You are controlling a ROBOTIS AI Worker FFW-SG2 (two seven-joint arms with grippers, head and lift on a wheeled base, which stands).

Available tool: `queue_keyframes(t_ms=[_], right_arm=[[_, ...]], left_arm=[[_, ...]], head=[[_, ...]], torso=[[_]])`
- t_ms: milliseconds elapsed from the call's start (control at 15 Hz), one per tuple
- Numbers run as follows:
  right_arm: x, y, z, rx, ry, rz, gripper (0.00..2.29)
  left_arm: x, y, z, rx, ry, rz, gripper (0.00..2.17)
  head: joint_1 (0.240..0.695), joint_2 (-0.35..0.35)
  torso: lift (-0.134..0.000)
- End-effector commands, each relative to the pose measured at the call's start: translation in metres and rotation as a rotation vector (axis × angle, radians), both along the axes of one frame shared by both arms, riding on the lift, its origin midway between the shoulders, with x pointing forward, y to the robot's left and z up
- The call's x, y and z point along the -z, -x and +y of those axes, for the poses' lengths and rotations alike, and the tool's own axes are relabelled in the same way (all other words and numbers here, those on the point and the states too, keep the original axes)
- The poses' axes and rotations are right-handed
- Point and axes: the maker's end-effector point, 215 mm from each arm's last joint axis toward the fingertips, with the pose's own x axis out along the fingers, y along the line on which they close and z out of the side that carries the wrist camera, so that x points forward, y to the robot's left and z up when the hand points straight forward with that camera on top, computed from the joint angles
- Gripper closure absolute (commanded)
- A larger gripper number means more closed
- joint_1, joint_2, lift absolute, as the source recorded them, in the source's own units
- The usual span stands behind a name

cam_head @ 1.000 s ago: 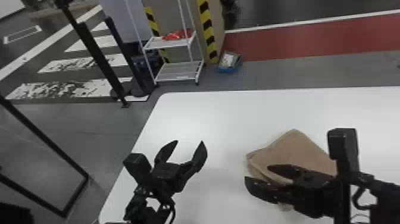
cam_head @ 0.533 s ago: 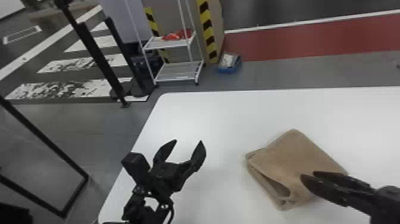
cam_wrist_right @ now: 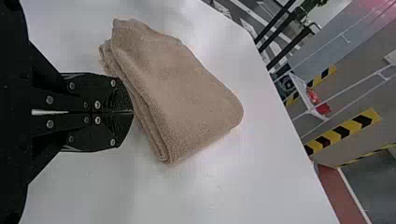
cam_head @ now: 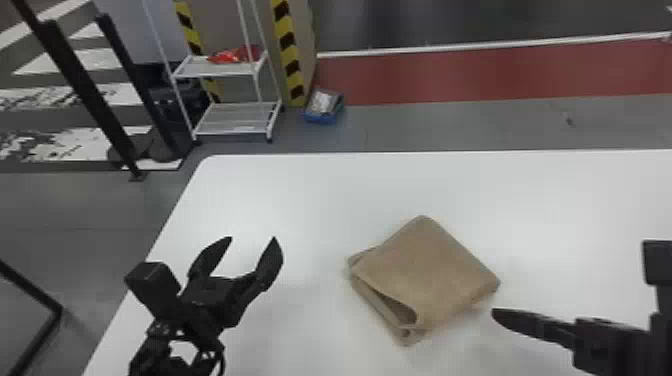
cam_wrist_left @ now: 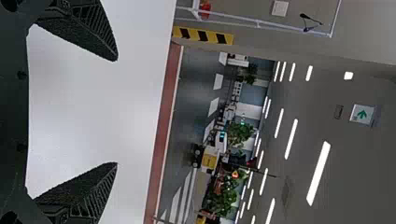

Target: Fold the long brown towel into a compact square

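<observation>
Got brown towel [cam_head: 425, 270] folded on the table [cam_head: 320, 200], just off the tips of the closed, empty right gripper [cam_head: 495, 313]. Have left gripper [cam_head: 253, 240] open, empty, well apart from it.

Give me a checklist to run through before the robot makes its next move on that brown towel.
1. Towel folded into a compact shape: ok, a small, roughly square stack.
2. Layers closed and even: not ok, they gape along the near-left edge.
3. Towel well on the table: ok, away from the table's visible edges.
4. Left gripper away from the towel: ok, open, off to its left.
5. Right gripper free of cloth: ok, shut beside the towel, nothing between its fingers.
6. Underside smooth: cannot tell, hidden.
</observation>
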Motion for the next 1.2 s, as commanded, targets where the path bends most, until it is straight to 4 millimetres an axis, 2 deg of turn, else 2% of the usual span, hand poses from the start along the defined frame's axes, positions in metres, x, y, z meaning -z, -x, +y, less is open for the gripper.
queue_keyframes(t_ms=[0, 200, 400, 733, 1000, 1067, 1133], right_arm=[[0.015, -0.014, 0.008, -0.012, 0.04, 0.041, 2.11], [0.018, -0.048, 0.013, -0.013, 0.076, 0.043, 2.11], [0.018, -0.09, 0.012, 0.005, 0.123, 0.028, 2.11], [0.012, -0.167, 0.024, 0.016, 0.204, -0.133, 2.11], [0.013, -0.181, 0.026, 0.027, 0.22, -0.179, 2.11], [0.019, -0.178, 0.023, 0.039, 0.235, -0.171, 2.11], [0.021, -0.174, 0.011, 0.07, 0.247, -0.173, 2.11]], left_arm=[[0.001, 0.001, 0.003, -0.004, -0.002, 0.002, 0.08], [0.001, 0.002, 0.003, -0.004, -0.002, 0.003, 0.08], [0.001, 0.002, 0.003, -0.004, -0.002, 0.003, 0.08], [-0.001, 0.0, -0.005, 0.013, 0.002, -0.001, 0.08], [-0.001, -0.001, -0.013, 0.038, 0.001, -0.001, 0.08], [-0.002, 0.0, -0.013, 0.04, 0.002, -0.001, 0.08], [-0.002, 0.0, -0.011, 0.041, -0.001, 0.0, 0.08]], head=[[0.695, 0.172], [0.695, 0.181], [0.695, 0.177], [0.695, 0.164], [0.695, 0.157], [0.695, 0.156], [0.695, 0.155]], torso=[[-0.117], [-0.117], [-0.117], [-0.117], [-0.117], [-0.117], [-0.117]])
